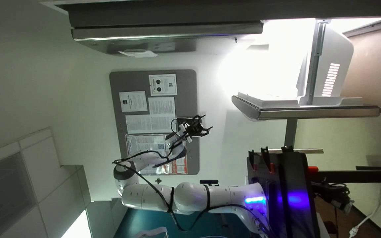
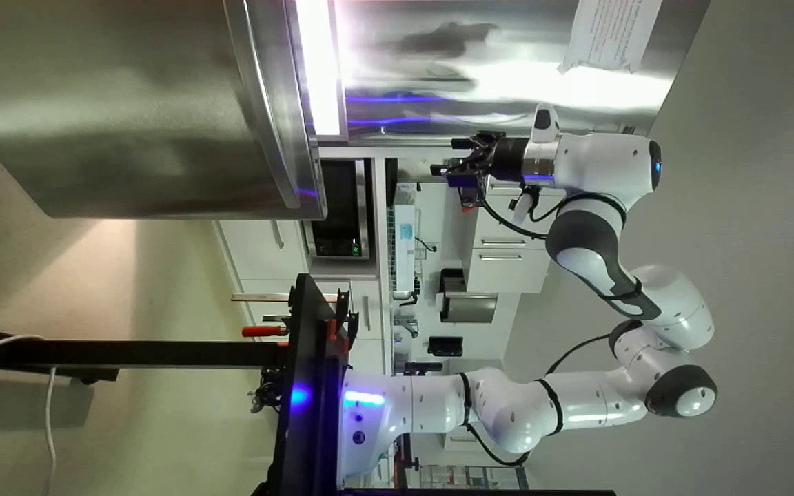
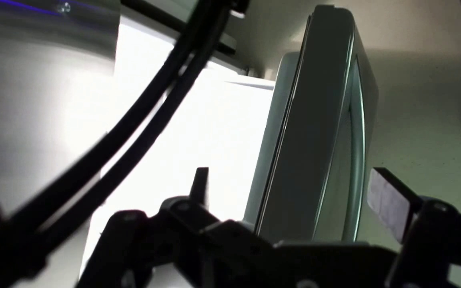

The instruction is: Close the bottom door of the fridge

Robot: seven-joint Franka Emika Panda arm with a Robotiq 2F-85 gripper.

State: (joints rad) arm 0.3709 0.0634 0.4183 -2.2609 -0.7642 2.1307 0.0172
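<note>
The exterior pictures lie on their side. The bottom door (image 1: 319, 113) stands open, away from the lit interior of the fridge (image 1: 164, 15). A pale boxy part and a rail are on its inner side. Its outer face with a long handle shows in an exterior view (image 2: 128, 117). The fridge's upper door (image 2: 507, 41) is shut. My gripper is open and empty in both exterior views (image 1: 207, 122) (image 2: 448, 157), above the bottom door's top edge and apart from it. In the wrist view, that door's edge (image 3: 310, 128) and handle appear beyond and between the spread fingers (image 3: 290, 176).
A black robot stand (image 2: 307, 386) with clamps faces the bottom door. A grey board (image 1: 157, 122) with papers hangs behind the arm. Kitchen cabinets (image 2: 507, 255) and a microwave (image 2: 342, 207) are in the background. Black cables (image 3: 146, 136) cross the wrist view.
</note>
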